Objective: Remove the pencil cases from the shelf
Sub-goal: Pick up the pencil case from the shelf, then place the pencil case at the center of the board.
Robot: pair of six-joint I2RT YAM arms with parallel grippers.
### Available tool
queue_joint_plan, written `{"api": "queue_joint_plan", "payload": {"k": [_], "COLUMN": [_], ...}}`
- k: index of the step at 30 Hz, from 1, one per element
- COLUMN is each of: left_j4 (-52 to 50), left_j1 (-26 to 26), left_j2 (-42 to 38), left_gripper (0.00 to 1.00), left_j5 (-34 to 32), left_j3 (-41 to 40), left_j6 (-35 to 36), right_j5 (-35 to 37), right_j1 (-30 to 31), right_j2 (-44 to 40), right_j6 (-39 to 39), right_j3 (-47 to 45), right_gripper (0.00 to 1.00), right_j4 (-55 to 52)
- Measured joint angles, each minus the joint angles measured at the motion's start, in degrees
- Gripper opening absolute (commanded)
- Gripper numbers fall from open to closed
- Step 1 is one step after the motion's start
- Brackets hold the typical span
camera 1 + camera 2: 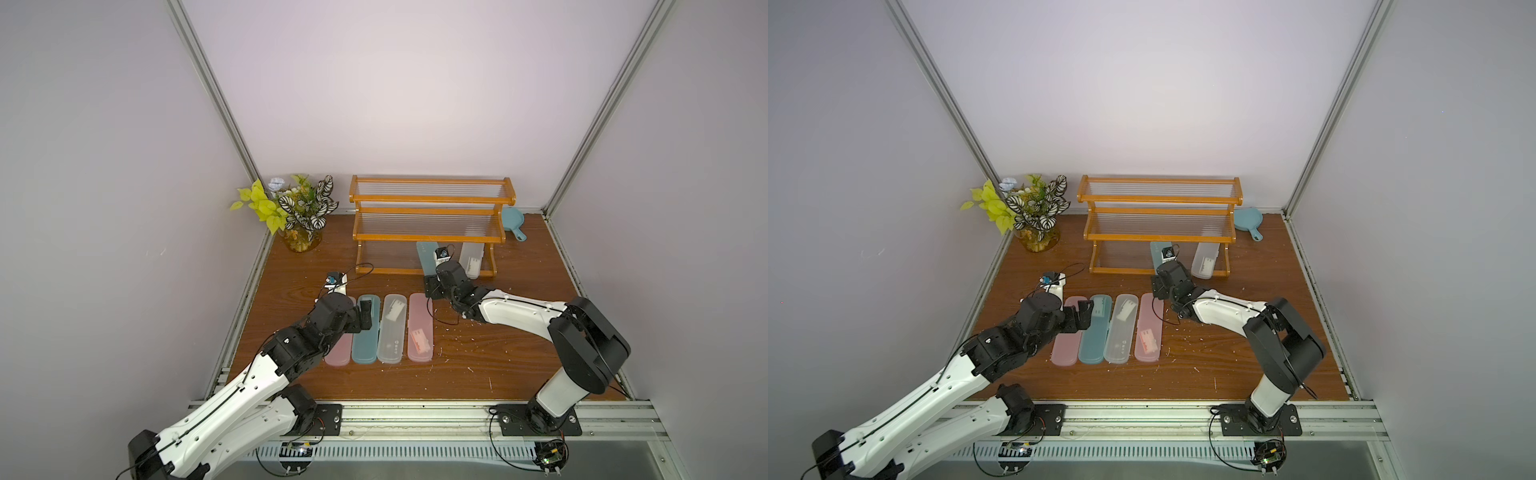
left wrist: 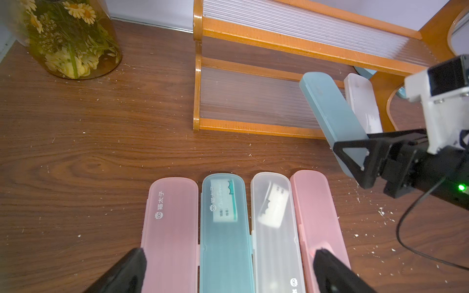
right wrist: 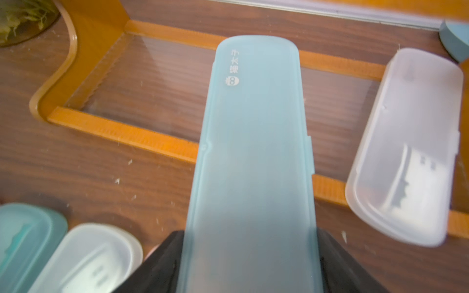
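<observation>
Teal case (image 3: 253, 152): long axis front-to-back, far end over shelf (image 1: 432, 237) bottom tier.
Right fingers (image 3: 157, 266): clamped on its near end.
Clear case (image 1: 471, 259): bottom tier, right end, front-to-back.
Row (image 1: 390, 332): four cases on desk (image 1: 498, 353), parallel, front-to-back.
Left fingers (image 2: 124, 274): spread wide, empty, above row.

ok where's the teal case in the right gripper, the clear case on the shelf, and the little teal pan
held teal case (image 3: 251, 152): right wrist view, middle of its top face
shelved clear case (image 1: 471, 259): a top view, middle of its top face
teal pan (image 1: 511, 217): a top view, its round bowl
</observation>
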Motion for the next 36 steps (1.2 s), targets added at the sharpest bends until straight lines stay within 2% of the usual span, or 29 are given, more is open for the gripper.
{"api": "queue_joint_plan", "payload": {"k": [12, 20, 25, 36], "left_j4": [0.0, 0.0, 0.0, 0.0], "left_j1": [0.0, 0.0, 0.0, 0.0], "left_j2": [-1.9, -1.8, -1.8, -1.9], "left_gripper": [0.97, 0.97, 0.97, 0.97], "left_j5": [-0.4, -0.4, -0.4, -0.2], "left_j3": [-1.7, -1.9, -2.2, -2.3], "left_j6": [-3.7, -5.3, -6.2, -6.4], "right_j5": [4.5, 7.3, 8.7, 12.1], "right_j1": [8.0, 11.9, 14.4, 20.1], "right_j2": [-18.2, -27.6, -29.4, -26.7], "right_j6": [8.7, 15.2, 19.1, 27.6], "right_j3": [-16.2, -23.6, -26.3, -27.1], "right_gripper": [0.75, 0.74, 0.75, 0.75], "right_j4": [-4.3, -7.5, -8.8, -9.4]}}
